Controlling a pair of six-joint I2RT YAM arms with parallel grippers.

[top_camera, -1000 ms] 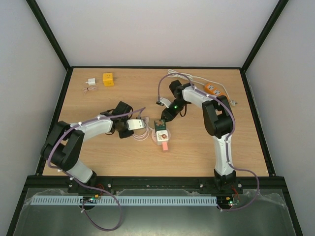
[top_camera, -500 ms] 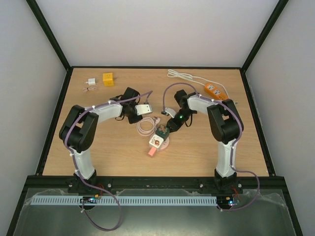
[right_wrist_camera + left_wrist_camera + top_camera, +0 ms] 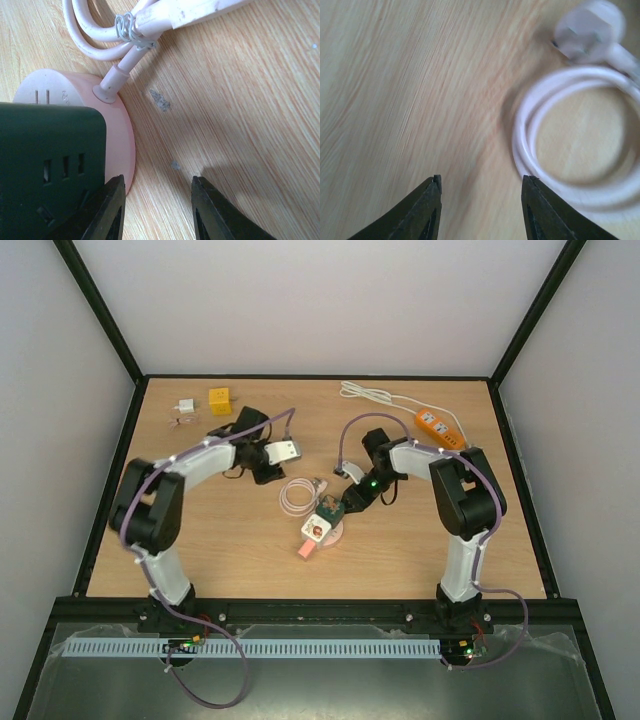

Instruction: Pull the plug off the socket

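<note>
The socket block [image 3: 318, 529] lies mid-table: a pink round base [image 3: 118, 115] carrying a dark green cube [image 3: 50, 165], with a white face and a pink end piece in the top view. A white plug [image 3: 589, 29] with bare prongs lies free on the wood on its coiled white cable [image 3: 296, 496], left of the block. My left gripper [image 3: 267, 474] is open and empty, and in its wrist view [image 3: 482, 182] the coil [image 3: 570, 165] lies by the right fingertip. My right gripper [image 3: 346, 507] is open, and in its wrist view [image 3: 157, 182] the left finger is beside the pink base.
An orange power strip [image 3: 432, 423] with a white cord [image 3: 368, 393] lies at the back right. A yellow cube [image 3: 219, 401] and a small white adapter [image 3: 185, 407] sit at the back left. Black frame rails border the table.
</note>
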